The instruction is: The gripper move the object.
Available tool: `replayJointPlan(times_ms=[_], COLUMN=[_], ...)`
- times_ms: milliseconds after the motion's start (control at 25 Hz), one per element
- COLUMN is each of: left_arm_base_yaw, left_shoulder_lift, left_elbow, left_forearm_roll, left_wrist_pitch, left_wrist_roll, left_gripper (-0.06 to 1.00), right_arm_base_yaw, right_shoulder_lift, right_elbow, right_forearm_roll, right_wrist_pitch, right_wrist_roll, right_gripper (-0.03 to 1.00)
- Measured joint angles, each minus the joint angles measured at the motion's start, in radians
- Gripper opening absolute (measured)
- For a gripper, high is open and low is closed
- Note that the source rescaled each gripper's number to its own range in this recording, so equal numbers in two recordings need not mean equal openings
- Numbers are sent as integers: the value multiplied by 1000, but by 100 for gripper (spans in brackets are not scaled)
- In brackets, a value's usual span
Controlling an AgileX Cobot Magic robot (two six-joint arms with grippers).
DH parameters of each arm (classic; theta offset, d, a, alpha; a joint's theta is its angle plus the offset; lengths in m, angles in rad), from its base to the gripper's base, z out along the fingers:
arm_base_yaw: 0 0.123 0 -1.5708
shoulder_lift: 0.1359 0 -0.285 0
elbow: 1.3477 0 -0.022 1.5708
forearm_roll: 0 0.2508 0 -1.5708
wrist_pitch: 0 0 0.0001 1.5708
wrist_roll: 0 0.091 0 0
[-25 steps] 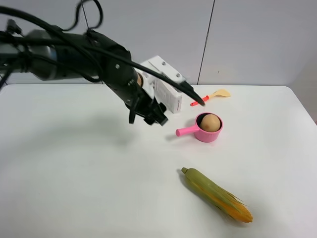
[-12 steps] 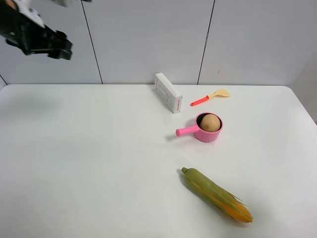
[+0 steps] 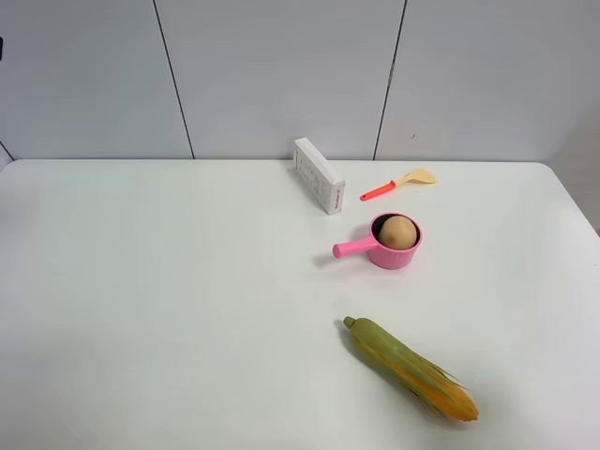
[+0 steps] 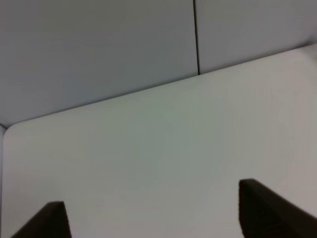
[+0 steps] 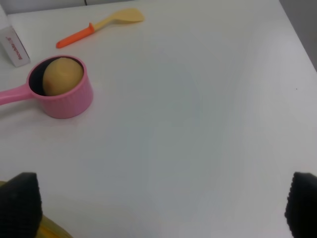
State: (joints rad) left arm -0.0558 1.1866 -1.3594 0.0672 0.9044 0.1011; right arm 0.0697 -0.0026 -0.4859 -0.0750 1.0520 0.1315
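Note:
The tan-orange egg-shaped object (image 3: 397,232) sits inside a pink pot (image 3: 410,255) at the right middle of the white table. It also shows in the right wrist view (image 5: 62,76), inside the pot (image 5: 69,105). Neither arm shows in the exterior high view. My left gripper (image 4: 158,215) is open and empty, its black fingertips (image 4: 267,208) wide apart above bare table near the back wall. My right gripper (image 5: 161,206) is open and empty, well back from the pot, with only its fingertips (image 5: 20,203) showing.
A green-yellow corn cob (image 3: 410,367) lies at the front right; its end shows in the right wrist view (image 5: 49,230). A white box (image 3: 318,175) and an orange-handled spatula (image 3: 398,184) lie at the back behind the pot. The table's right edge (image 3: 572,211) is near.
The left arm has pulled back from beside the white box, up and to the left, out of the exterior high view. The object, pot and corn have not moved.

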Motion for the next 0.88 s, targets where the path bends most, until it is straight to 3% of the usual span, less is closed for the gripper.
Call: replayJointPlan(times_ms=[160, 480, 720, 880], left_arm_base_yaw=[0, 6, 145, 173], left_shoulder_lift=[-97, -292, -395, -500], left_elbow=[21, 204, 365, 471], left_forearm_roll=[0, -3, -38, -79], left_wrist_pitch=[66, 80, 82, 80], left_wrist_roll=[0, 0, 0, 0], left_gripper=[63, 63, 63, 63], right_arm_base_yaw=[0, 0, 0, 0], right_shoulder_lift=[0, 0, 0, 0], right_elbow=[0, 0, 0, 0], right_forearm_roll=[0, 0, 0, 0], right_wrist_pitch=[0, 0, 0, 0], right_wrist_roll=[0, 0, 0, 0], right_gripper=[100, 100, 100, 100])
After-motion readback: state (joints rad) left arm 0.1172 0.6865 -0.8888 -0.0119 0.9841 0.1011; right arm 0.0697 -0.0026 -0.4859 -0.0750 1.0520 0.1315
